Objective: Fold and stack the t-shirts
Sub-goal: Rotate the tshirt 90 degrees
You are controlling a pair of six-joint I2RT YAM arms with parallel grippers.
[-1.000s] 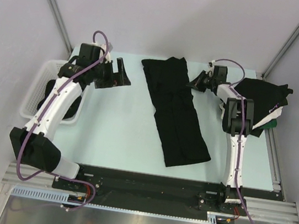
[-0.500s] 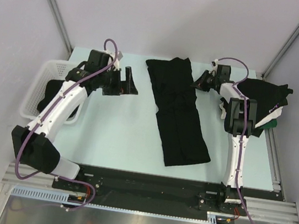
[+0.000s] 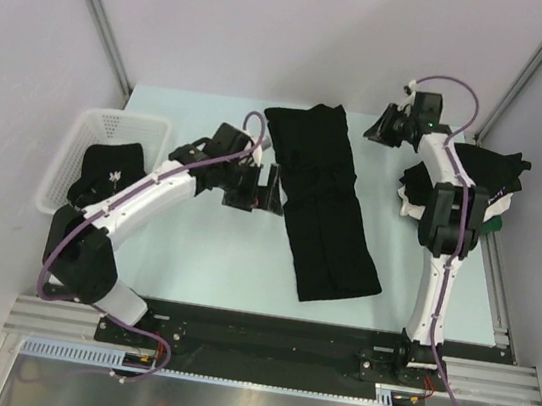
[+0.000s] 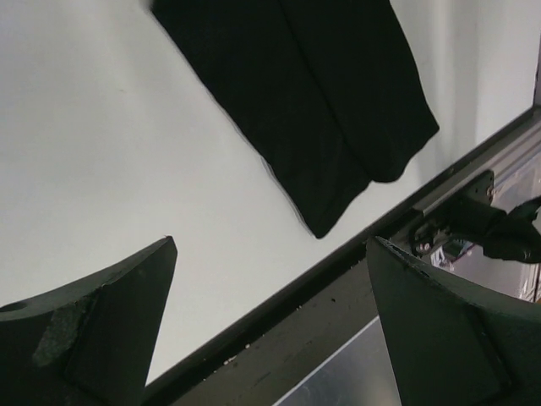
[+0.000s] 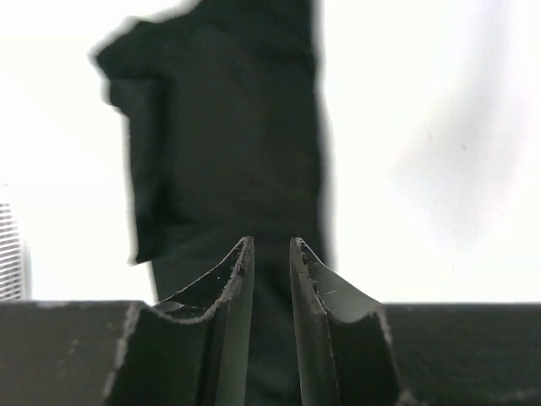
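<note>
A black t-shirt (image 3: 324, 202) lies folded into a long strip across the middle of the table. It also shows in the left wrist view (image 4: 313, 93) and the right wrist view (image 5: 228, 127). My left gripper (image 3: 271, 185) (image 4: 270, 254) is open and empty, just left of the strip's left edge. My right gripper (image 3: 374, 132) (image 5: 270, 245) hovers beyond the strip's far right corner. It is nearly shut, with a narrow gap and nothing between the fingers. A pile of folded t-shirts (image 3: 482, 172), mostly black, sits at the far right.
A white mesh basket (image 3: 110, 125) at the left edge holds a black shirt with a small light mark (image 3: 114, 169). The table's near edge and a metal rail (image 4: 338, 338) lie well nearer than the left gripper. Grey walls enclose the back and sides.
My left arm swung from beside the basket rightward and nearer, up to the strip's left edge. My right gripper drew back, farther and to the right, away from the shirt.
</note>
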